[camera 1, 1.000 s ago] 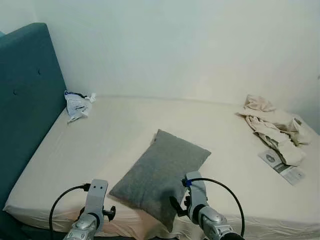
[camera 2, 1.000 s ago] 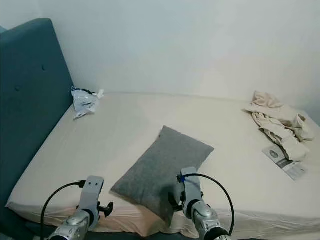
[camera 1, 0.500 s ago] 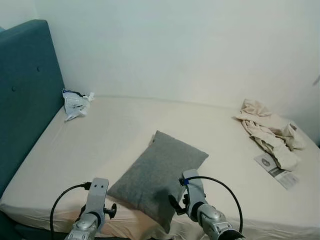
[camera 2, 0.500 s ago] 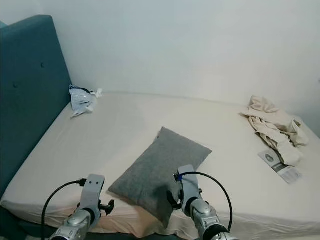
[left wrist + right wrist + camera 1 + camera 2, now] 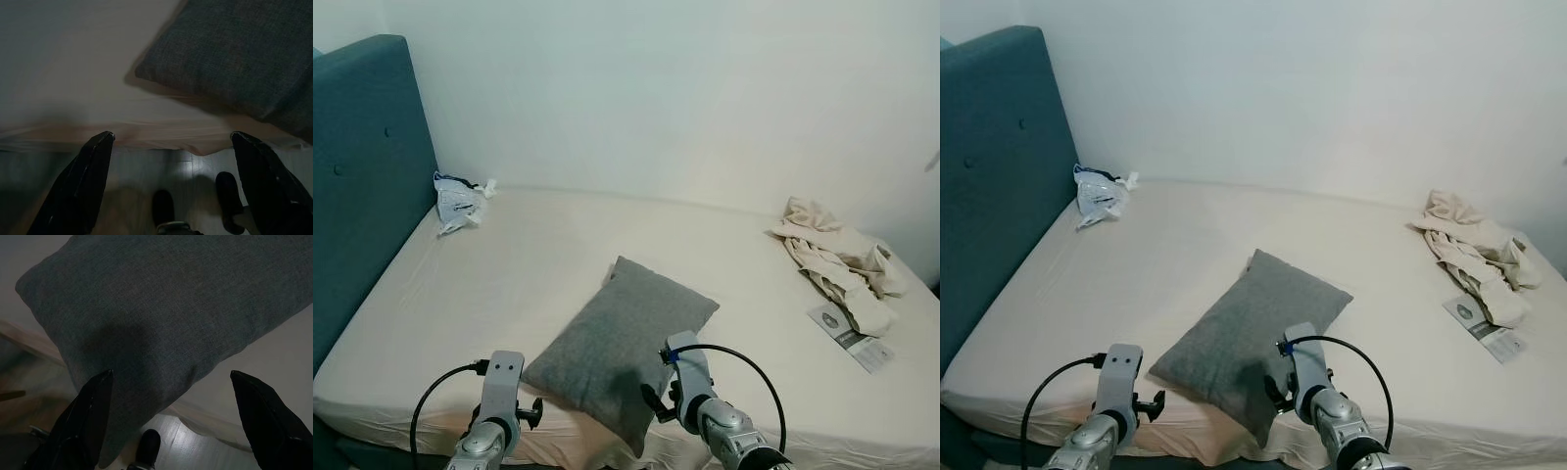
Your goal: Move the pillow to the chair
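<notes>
A grey pillow point(image 5: 622, 348) lies slantwise on the cream bed point(image 5: 529, 264), with one corner hanging over the near edge. My left arm point(image 5: 499, 401) is held low in front of the bed edge, left of the pillow. My left gripper point(image 5: 171, 171) is open and empty, aimed at the mattress edge with the pillow point(image 5: 234, 58) off to one side. My right arm point(image 5: 690, 392) is at the pillow's near corner. My right gripper point(image 5: 171, 411) is open, its fingers spread just short of the pillow point(image 5: 166, 318), touching nothing.
A tall teal headboard point(image 5: 362, 176) stands along the bed's left end. A crumpled white bag point(image 5: 458, 201) lies by it at the wall. Beige clothes point(image 5: 832, 259) and a leaflet point(image 5: 850, 338) lie at the right. My feet point(image 5: 164, 208) stand on the floor below the bed edge.
The whole picture has shifted a little, so the camera moved. The pillow lies where it was and both arms keep the same pose.
</notes>
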`<state>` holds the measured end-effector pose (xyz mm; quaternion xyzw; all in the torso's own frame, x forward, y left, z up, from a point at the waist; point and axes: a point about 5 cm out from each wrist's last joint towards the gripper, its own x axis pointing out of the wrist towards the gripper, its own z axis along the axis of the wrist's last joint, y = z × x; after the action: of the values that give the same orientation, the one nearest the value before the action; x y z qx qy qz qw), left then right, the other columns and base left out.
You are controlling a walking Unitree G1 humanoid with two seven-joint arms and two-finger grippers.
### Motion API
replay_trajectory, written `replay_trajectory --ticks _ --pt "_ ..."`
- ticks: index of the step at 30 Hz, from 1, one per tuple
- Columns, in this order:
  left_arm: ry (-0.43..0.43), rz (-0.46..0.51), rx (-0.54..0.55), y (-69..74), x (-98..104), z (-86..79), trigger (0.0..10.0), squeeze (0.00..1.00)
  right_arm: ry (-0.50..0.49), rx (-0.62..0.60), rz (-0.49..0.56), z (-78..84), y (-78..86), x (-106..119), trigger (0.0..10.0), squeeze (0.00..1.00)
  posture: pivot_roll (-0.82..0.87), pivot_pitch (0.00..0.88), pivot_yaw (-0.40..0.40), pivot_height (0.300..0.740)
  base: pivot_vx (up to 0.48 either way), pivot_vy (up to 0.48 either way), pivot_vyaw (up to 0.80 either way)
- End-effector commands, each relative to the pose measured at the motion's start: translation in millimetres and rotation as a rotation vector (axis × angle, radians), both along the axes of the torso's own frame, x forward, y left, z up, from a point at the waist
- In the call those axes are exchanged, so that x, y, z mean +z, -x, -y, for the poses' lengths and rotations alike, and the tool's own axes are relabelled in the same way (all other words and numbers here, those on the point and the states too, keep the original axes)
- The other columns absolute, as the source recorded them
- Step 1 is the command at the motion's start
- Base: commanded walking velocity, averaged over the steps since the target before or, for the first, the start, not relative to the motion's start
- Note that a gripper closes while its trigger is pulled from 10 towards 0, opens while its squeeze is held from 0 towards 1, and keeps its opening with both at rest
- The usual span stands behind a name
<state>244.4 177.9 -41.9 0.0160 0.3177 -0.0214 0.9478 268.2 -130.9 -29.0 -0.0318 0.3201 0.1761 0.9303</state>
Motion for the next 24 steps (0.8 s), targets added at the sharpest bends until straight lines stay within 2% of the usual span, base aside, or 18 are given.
replay_trajectory --ticks 1,4,10,16,20,24 --pt "0.017 -0.005 0.006 3.3 -3 2.5 10.0 0.00 0.009 -0.001 -0.011 1.7 -0.8 0 10.0 0.00 0.05 0.000 -0.143 0.740 0.000 0.000 0.00" --pt "0.025 -0.008 0.015 4.1 -3 1.7 10.0 0.00 0.012 -0.002 -0.012 2.0 -0.9 0 10.0 0.00 0.05 0.000 -0.143 0.740 0.000 0.000 0.00" --pt "0.012 -0.017 -0.014 1.9 -3 4.4 10.0 0.00 0.011 -0.100 0.041 11.0 -6.7 5 10.0 0.00 0.05 0.000 -0.152 0.740 0.000 0.000 0.00" --pt "0.020 0.015 -0.018 -5.2 3 6.7 10.0 0.00 0.050 -0.088 0.117 14.4 -12.9 13 10.0 0.00 0.05 0.000 -0.159 0.740 0.000 0.000 0.00" --pt "0.012 0.012 0.022 -5.3 3 1.6 10.0 0.00 0.042 -0.101 0.122 14.2 -13.6 13 10.0 0.00 0.05 0.000 -0.148 0.740 0.000 0.000 0.00" --pt "-0.020 0.029 0.016 -5.4 4 -2.1 10.0 0.00 0.020 -0.175 0.133 20.8 -13.3 14 10.0 0.00 0.06 0.000 -0.136 0.740 0.000 0.000 0.00"
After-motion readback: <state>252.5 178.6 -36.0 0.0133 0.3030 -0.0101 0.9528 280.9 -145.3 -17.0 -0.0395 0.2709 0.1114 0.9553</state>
